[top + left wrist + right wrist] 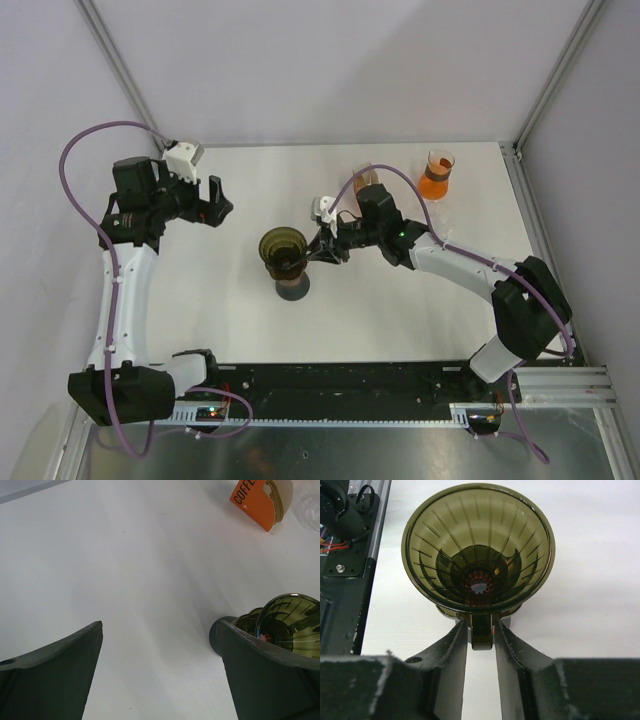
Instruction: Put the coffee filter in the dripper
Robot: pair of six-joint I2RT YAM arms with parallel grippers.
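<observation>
One pincer, the right pincer, is straddling the dripper's handle, grip unclear, and should be steadying it while the spread left pincer is holding still, empty, well away from the orange pack.

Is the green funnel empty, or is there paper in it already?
Empty. The right wrist view looks straight down into the dripper: only its ribs and the hole at the bottom show, no paper.
</observation>
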